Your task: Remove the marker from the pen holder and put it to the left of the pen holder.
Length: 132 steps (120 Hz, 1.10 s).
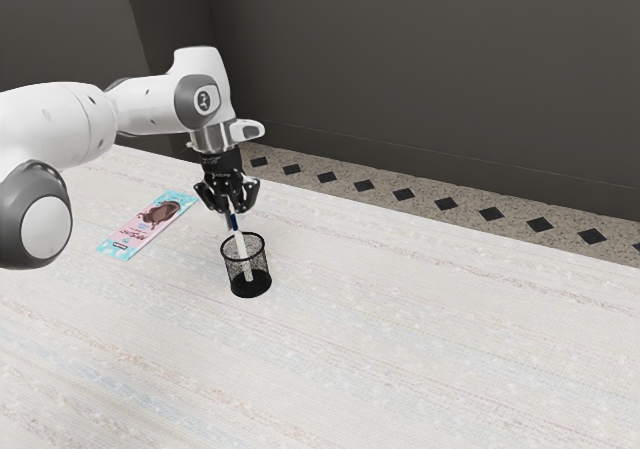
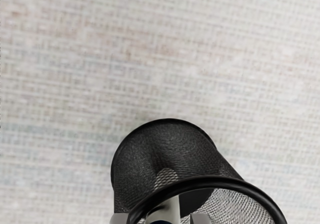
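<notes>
Exterior view: marker [image 1: 240,245] being contained in pen holder [image 1: 262,263], packet [image 1: 150,224] being shown nearby.
The marker's top is being obscured by the gripper [image 1: 231,208], fingers [image 2: 201,219] being seen apart; in the wrist view, the marker is being cropped.

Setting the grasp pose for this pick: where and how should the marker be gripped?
Upper end of the marker, the stretch above the rim. I'd come from above, fingers on opposite sides of the barrel, hand tipped to match its lean if possible. Why: it's slim, stands steeply but tilted, and its lower part is inside the mesh pen holder, whose wall would likely block a side approach lower down.
</notes>
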Tool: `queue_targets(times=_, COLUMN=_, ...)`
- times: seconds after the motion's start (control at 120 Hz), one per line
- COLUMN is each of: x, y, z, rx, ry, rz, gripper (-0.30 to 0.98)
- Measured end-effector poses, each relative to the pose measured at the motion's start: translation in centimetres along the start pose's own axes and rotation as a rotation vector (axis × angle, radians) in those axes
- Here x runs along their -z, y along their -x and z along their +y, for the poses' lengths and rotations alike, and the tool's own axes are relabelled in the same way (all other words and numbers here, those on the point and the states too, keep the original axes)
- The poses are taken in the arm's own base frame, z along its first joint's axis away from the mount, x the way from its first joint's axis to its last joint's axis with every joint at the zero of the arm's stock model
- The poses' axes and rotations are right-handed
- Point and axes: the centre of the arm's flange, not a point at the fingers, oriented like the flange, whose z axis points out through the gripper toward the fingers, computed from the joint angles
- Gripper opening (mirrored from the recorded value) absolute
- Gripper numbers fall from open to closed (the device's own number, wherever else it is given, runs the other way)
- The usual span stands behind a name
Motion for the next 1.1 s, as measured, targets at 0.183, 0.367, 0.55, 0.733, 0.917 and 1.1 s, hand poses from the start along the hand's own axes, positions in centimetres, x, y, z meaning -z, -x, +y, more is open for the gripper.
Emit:
queue_targets(times=0.183, x=0.4, y=0.1, z=0.4, rx=-0.002, ry=0.000, rz=0.007, gripper=0.01)
queue_targets(times=0.367, x=4.5, y=3.3, z=2.1, rx=-0.021, ry=-0.012, rz=0.043, gripper=-0.02)
queue_targets(times=0.55, x=10.8, y=9.2, z=4.7, rx=-0.057, ry=-0.032, rz=0.111, gripper=-0.04)
queue_targets(times=0.733, x=11.6, y=10.2, z=-2.3, rx=0.053, ry=-0.023, rz=0.087, gripper=-0.05)
queue_targets(times=0.917, x=5.2, y=7.5, z=-11.2, rx=0.164, ry=-0.058, rz=-0.131, gripper=-0.04)
queue_targets(times=1.1, x=-0.1, y=0.3, z=-12.8, rx=0.171, ry=-0.150, rz=-0.290, gripper=-0.04)
